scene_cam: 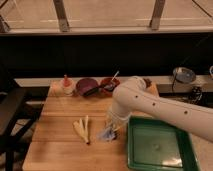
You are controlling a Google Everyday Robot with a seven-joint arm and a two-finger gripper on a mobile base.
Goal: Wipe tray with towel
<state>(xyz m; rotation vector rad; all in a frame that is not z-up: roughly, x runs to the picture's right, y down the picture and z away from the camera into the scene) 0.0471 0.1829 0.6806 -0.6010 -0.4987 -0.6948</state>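
Hanging low over the wooden surface [55, 116], the pincer [113, 128] is clamped on a bunched pale-blue towel [106, 134]. Towel sits just beside the left rim of the green tray [150, 150], not over it. Bananas lie left of the towel. 1 bottle [66, 85] and 2 bowls [86, 86] stand at the back edge.

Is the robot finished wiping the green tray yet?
Not yet. Done: the gripper holds the towel. In hand: it hovers over the wooden table, just beside the left rim of the green tray. Left: all the wiping, since the towel is not yet on the tray.
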